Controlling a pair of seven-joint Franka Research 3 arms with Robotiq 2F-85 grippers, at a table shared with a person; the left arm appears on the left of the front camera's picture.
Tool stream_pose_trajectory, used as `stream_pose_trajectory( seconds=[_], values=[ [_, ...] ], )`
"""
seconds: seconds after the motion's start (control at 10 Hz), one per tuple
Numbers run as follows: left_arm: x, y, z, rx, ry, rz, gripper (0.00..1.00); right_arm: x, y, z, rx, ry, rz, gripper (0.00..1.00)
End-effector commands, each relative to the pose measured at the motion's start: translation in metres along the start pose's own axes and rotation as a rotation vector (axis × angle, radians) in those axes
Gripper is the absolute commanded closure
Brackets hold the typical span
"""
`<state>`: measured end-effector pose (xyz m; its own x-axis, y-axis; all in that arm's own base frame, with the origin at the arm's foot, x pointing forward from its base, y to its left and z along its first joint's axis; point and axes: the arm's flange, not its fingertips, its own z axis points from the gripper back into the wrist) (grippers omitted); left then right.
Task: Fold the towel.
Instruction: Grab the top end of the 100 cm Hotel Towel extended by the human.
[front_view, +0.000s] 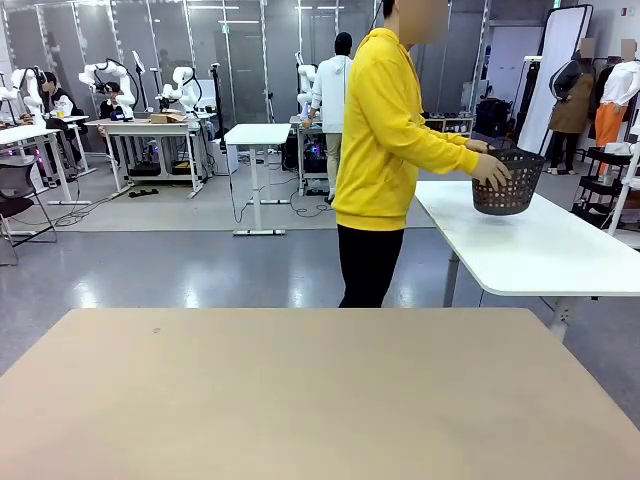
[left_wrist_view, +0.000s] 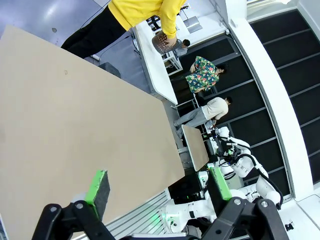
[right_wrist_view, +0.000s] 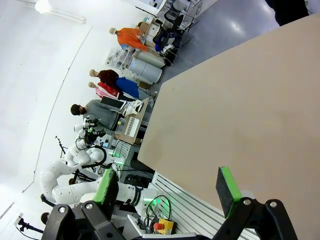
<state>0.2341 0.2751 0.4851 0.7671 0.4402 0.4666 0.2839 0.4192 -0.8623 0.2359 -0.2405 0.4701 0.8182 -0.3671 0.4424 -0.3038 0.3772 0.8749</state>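
Above the beige worktop (front_view: 320, 400), the left gripper (left_wrist_view: 159, 189) has its jaws released and spread wide. Nothing is between them: the 2 green pads (left_wrist_view: 96, 186) touch nothing, and the bare board is seen through the gap. The right gripper (right_wrist_view: 168, 187) is the same, jaws fully apart and holding nothing, over the same worktop. The black base of each gripper is cut by the bottom edge of its wrist view.

Where the towel lies I cannot tell. A person (front_view: 385, 130) in a yellow hooded top stands at the far side, turned to a white worktop (front_view: 545, 250) on the right. A black basket (front_view: 508, 185) is held above it, in both hands (front_view: 490, 172) of the person. The wall of the basket hides its inside, so its content cannot be made out. The far edge of the beige worktop hides the person's lower legs.

The beige worktop is matte, smooth and rectangular, with 1 small dark speck (front_view: 155, 330) near its far left corner. The basket is round, narrower at the bottom, and its wall has rows of small holes. The white worktop is glossy with rounded corners. The pads are flat green blocks on black fingers.
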Motion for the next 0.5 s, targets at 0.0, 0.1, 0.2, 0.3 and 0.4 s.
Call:
stream_pose_trajectory(
  seconds=[0.0,0.1,0.2,0.3,0.4],
  values=[
    [0.0006,-0.0001,0.0009,-0.018,-0.003,-0.012,0.00,0.0006,0.0003,0.0008,0.010,-0.011,0.014,0.00],
    [0.0006,-0.0001,0.0009,-0.018,-0.003,-0.012,0.00,0.0006,0.0003,0.0008,0.010,-0.011,0.014,0.00],
    [0.0006,-0.0001,0.0009,-0.018,-0.003,-0.012,0.00,0.0006,0.0003,0.0008,0.010,-0.011,0.014,0.00],
    [0.0006,-0.0001,0.0009,-0.018,-0.003,-0.012,0.00,0.0006,0.0003,0.0008,0.010,-0.011,0.014,0.00],
    [0.0006,-0.0001,0.0009,-0.018,-0.003,-0.012,0.00,0.0006,0.0003,0.0008,0.010,-0.011,0.014,0.00]
  ],
)
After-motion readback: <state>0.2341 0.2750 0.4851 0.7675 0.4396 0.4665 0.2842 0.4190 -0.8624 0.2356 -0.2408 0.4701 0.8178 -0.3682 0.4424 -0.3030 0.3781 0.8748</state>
